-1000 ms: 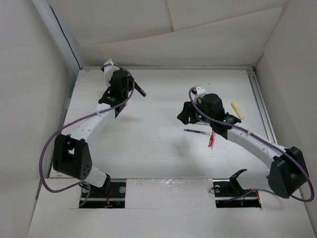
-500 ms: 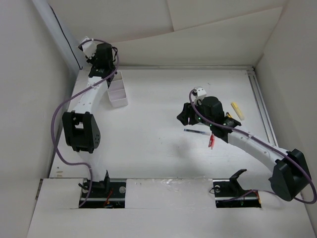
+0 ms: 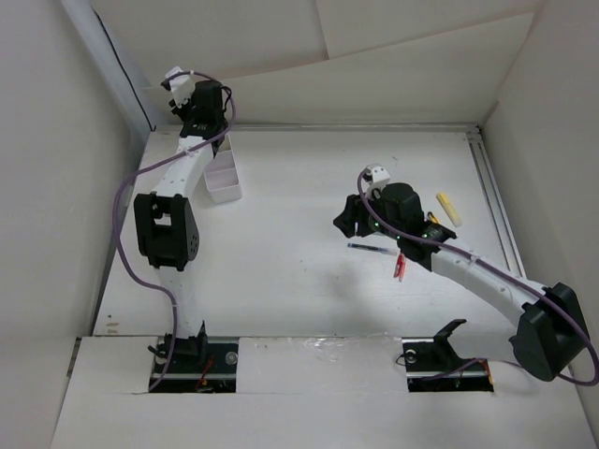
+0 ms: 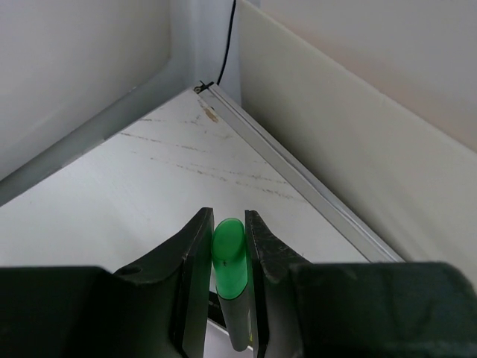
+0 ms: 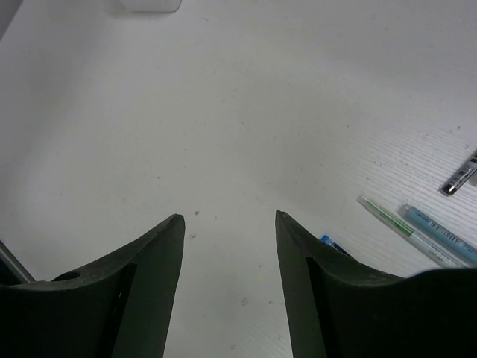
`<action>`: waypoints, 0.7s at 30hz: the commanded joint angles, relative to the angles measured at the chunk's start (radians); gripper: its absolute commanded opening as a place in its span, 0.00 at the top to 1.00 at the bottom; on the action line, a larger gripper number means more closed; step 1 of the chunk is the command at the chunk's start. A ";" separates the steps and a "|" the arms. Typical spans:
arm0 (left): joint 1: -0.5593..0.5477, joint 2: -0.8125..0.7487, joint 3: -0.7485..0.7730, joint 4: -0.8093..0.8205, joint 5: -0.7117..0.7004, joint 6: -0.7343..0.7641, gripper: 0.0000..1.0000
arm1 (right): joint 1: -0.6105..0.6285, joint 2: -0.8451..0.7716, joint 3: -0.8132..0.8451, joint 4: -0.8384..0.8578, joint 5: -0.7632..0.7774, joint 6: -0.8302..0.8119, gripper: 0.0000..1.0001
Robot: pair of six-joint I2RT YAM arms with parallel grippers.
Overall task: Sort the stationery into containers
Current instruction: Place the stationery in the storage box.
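My left gripper (image 3: 208, 117) is at the far left back, just above the far end of the white box (image 3: 223, 174). In the left wrist view it (image 4: 227, 221) is shut on a dark marker with a green cap (image 4: 229, 257), held upright between the fingers. My right gripper (image 3: 346, 221) is open and empty over bare table; its wrist view (image 5: 229, 216) shows the same. A dark blue pen (image 3: 371, 248) lies just right of it, its blue tip by the right finger (image 5: 329, 241). A red pen (image 3: 400, 266) lies under the right arm. A yellow piece (image 3: 449, 208) lies further right.
The right wrist view shows a clear green pen (image 5: 393, 223), a teal-blue pen (image 5: 440, 233) and a dark grey piece (image 5: 462, 176) at the right. A metal rail (image 4: 298, 175) and cardboard walls bound the back left corner. Another rail (image 3: 494, 201) runs along the right side.
My left arm has swung from the middle left of the table back to the far left corner, uncovering the box. The right arm has hardly moved.
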 commanded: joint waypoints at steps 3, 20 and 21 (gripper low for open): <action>-0.011 0.037 0.041 0.053 -0.056 0.051 1.00 | 0.011 -0.033 0.005 0.054 -0.003 -0.002 0.42; -0.042 0.088 0.056 0.104 -0.096 0.091 0.88 | 0.011 -0.033 0.005 0.054 0.011 -0.002 0.42; -0.042 0.079 0.042 0.104 -0.096 0.091 0.84 | 0.011 -0.033 0.005 0.054 0.011 -0.002 0.42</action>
